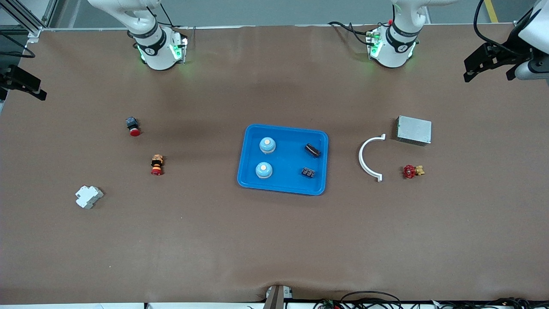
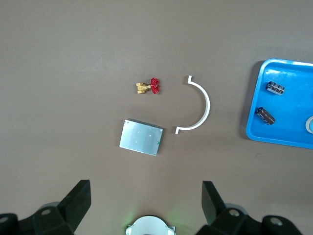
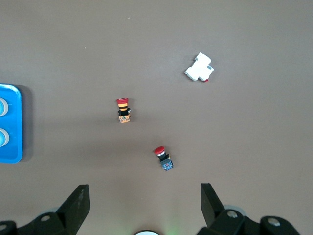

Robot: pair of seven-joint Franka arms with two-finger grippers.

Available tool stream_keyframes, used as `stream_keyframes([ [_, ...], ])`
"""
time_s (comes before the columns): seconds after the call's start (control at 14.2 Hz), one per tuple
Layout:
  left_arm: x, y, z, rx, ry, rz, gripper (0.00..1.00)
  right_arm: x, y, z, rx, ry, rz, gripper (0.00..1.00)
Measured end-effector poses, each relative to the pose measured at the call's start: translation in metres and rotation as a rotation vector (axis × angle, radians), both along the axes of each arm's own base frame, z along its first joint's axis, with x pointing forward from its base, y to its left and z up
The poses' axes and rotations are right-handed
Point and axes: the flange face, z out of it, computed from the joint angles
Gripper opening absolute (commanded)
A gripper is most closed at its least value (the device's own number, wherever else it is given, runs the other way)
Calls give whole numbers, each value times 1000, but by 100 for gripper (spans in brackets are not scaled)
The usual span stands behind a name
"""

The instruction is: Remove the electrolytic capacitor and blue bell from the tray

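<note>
A blue tray [image 1: 286,159] lies mid-table. In it are two pale blue bells [image 1: 267,145] [image 1: 263,170] toward the right arm's end and two black capacitors [image 1: 312,150] [image 1: 308,172] toward the left arm's end. My left gripper [image 1: 489,63] is open and empty, raised over the table's edge at the left arm's end. My right gripper [image 1: 23,82] is open and empty, raised over the edge at the right arm's end. Both arms wait. The left wrist view shows its gripper [image 2: 145,203] and the capacitors [image 2: 275,87] [image 2: 265,116]. The right wrist view shows its gripper [image 3: 144,204] and the tray's edge [image 3: 12,147].
Toward the left arm's end lie a white curved clip [image 1: 369,159], a grey metal box [image 1: 413,130] and a red valve [image 1: 411,171]. Toward the right arm's end lie two red push buttons [image 1: 133,126] [image 1: 157,165] and a white breaker [image 1: 88,196].
</note>
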Motion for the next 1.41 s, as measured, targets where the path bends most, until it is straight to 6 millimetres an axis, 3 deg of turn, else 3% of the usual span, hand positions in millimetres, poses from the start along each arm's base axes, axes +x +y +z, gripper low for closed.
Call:
stream_keyframes([
  [1.13,0,0,0,0,0,0,100,3,-3,-2,-2,-17,-9,100],
  [1.27,0,0,0,0,0,0,100,3,1,-12,31,2,-38,100],
  [1.41,0,0,0,0,0,0,100,6,10,-37,76,8,-89,100],
])
